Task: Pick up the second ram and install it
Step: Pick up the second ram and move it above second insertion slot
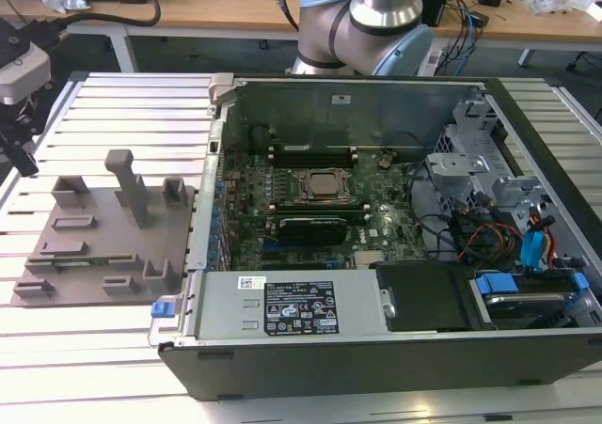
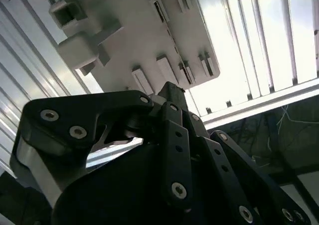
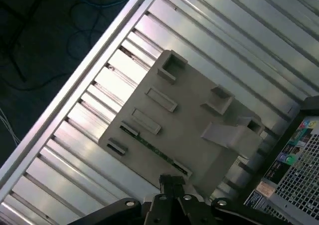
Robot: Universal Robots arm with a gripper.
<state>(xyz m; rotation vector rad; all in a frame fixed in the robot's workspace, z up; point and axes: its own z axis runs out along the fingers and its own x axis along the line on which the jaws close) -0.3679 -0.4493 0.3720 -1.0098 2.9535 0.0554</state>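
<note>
The second ram shows as a thin green strip (image 3: 152,146) standing on edge in a slot of the grey fixture plate (image 3: 189,120), and in the exterior view as a narrow strip (image 1: 80,258) near that plate's front. In both wrist views my gripper (image 3: 172,181) (image 2: 172,91) hangs above the plate, apart from it. Its black fingertips lie together with nothing between them, near the ram's end in the first wrist view. In the open computer case, long black memory slots (image 1: 310,219) lie beside the CPU socket (image 1: 320,187) on the motherboard.
The grey plate (image 1: 103,236) carries several raised blocks and one tall post (image 1: 127,184). The case's metal wall (image 1: 202,236) rises just to the plate's right in the exterior view. Ribbed aluminium table (image 1: 122,114) surrounds both. Drive cages and cables (image 1: 508,227) fill the case's right side.
</note>
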